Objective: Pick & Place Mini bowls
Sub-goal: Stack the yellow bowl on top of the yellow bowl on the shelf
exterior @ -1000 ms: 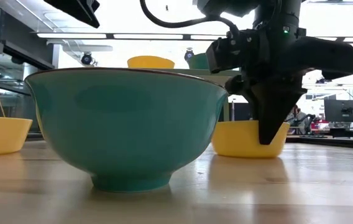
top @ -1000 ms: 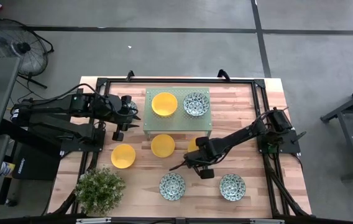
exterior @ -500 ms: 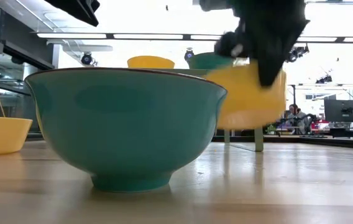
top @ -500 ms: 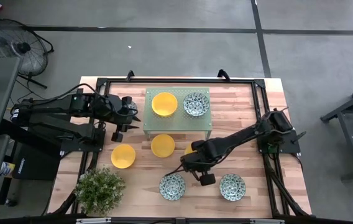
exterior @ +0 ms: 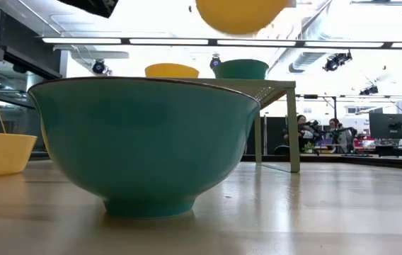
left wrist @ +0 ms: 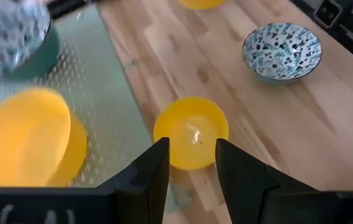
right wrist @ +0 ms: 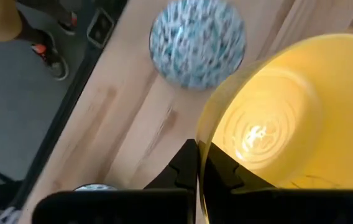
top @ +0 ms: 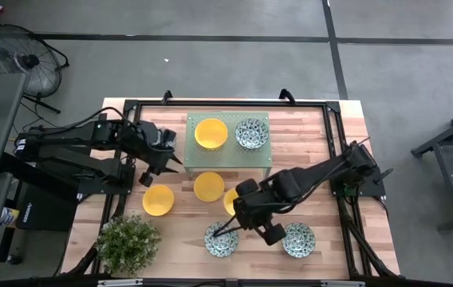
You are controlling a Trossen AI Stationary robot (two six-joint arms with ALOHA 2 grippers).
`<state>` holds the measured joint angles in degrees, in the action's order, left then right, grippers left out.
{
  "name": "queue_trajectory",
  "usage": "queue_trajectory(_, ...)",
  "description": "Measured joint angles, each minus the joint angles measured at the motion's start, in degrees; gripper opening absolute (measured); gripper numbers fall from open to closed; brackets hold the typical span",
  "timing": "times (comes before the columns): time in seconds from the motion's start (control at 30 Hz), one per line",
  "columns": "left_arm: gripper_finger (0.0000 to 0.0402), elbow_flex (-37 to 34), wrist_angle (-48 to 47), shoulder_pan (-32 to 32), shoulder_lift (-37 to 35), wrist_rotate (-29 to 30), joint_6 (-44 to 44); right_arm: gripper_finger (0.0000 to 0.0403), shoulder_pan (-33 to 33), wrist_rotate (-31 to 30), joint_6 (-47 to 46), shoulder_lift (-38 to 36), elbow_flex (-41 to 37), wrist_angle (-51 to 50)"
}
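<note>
The right gripper [right wrist: 199,163] pinches the rim of a yellow bowl [right wrist: 282,118] – held in the air above the table [top: 306,151]. The left gripper [left wrist: 191,163] has its fingers spread, near the green stand [top: 260,163].

The table [top: 306,151] is pale wood in long planks with visible grain and a soft sheen, framed by dark metal rails. A pale green stand [top: 262,159] has a perforated, dimpled top that looks like matt painted metal. The yellow mini bowls [top: 158,200] look smooth and glossy; the one pinched on its rim by the right gripper [right wrist: 196,163] shows a bright highlight inside. The patterned mini bowls [top: 221,239] look like glazed ceramic, speckled blue-green on white inside, plain glossy teal outside. Both arms look like matt black plastic and metal.
</note>
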<state>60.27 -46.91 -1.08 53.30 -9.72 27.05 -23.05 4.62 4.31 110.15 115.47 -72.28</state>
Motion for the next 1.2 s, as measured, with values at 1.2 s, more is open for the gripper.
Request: queue_trajectory(1.2,0.0127,5.5,19.5,12.9,14.7,14.5,39.9,0.0000,9.9,5.4,28.2,0.3,6.5,-2.4)
